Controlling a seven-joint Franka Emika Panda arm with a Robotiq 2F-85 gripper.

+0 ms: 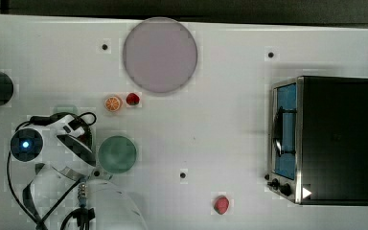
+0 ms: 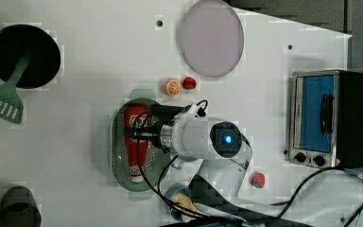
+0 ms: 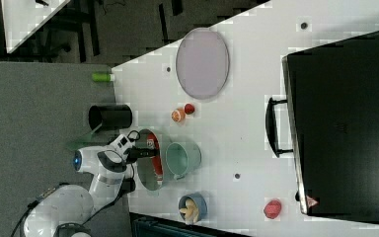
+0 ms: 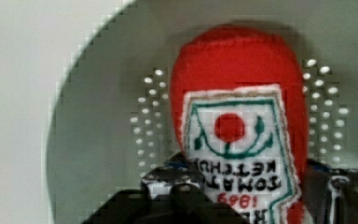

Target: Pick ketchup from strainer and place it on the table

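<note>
hand astride soft red ketchup, perforated oval strainer

The white arm bends low, and its gripper has a finger on each side of the ketchup.

The ketchup label reads, upside down in the wrist view, "TOMATO KETCHUP" and "1869".

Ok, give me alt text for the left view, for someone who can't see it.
A white robot arm reaches its gripper down over a red ketchup bottle lying in a pale green strainer on a white table. Nearby sit an orange slice, a strawberry, a lilac plate and a toaster oven.
</note>
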